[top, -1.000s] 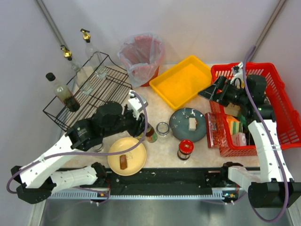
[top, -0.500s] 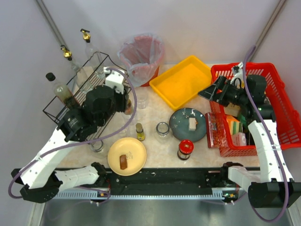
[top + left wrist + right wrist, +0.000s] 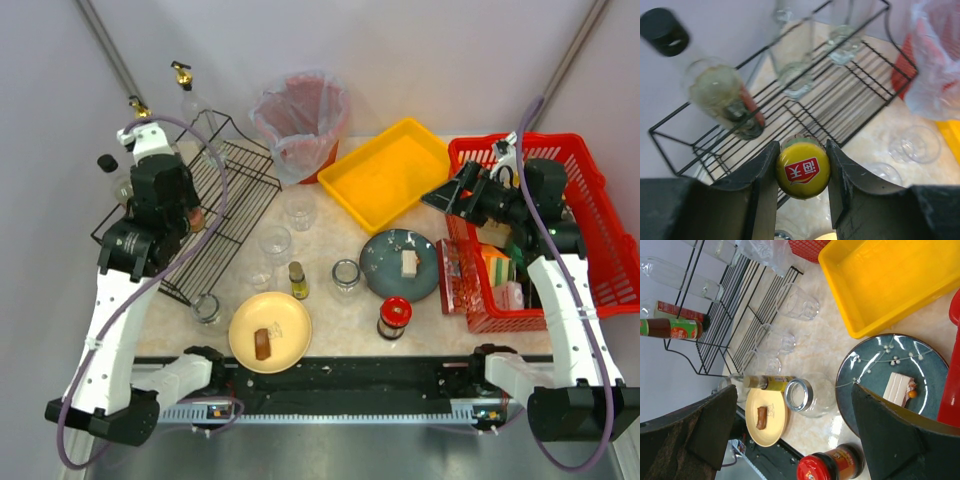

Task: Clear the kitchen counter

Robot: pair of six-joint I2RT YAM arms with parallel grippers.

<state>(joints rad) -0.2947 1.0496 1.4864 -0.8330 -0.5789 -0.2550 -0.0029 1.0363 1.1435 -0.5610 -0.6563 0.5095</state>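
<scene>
The marble kitchen counter (image 3: 328, 235) holds a blue plate (image 3: 385, 262) with a food piece, a yellow plate (image 3: 283, 325) with a sausage, a red-lidded jar (image 3: 394, 317), an open glass jar (image 3: 346, 275), a small yellow-label bottle (image 3: 297, 280) and clear glasses (image 3: 298, 208). My left gripper (image 3: 192, 216) is shut on a yellow-capped sauce bottle (image 3: 803, 170), held above the black wire rack (image 3: 235, 180); its fingers (image 3: 765, 175) clamp the neck below the cap. My right gripper (image 3: 445, 198) hangs open and empty above the counter beside the red basket (image 3: 590, 190); in its wrist view it (image 3: 794, 390) looks down on the glass jar (image 3: 807, 392).
A yellow tray (image 3: 395, 172) and a bin with a pink bag (image 3: 300, 118) stand at the back. The rack holds a black-capped bottle (image 3: 108, 163) and gold-topped bottles (image 3: 183, 75). The red basket holds packets. Another glass (image 3: 207, 308) stands by the rack's near corner.
My left arm lifted the sauce bottle from beside the yellow plate and carried it back-left, over the wire rack. The right arm has not moved.
</scene>
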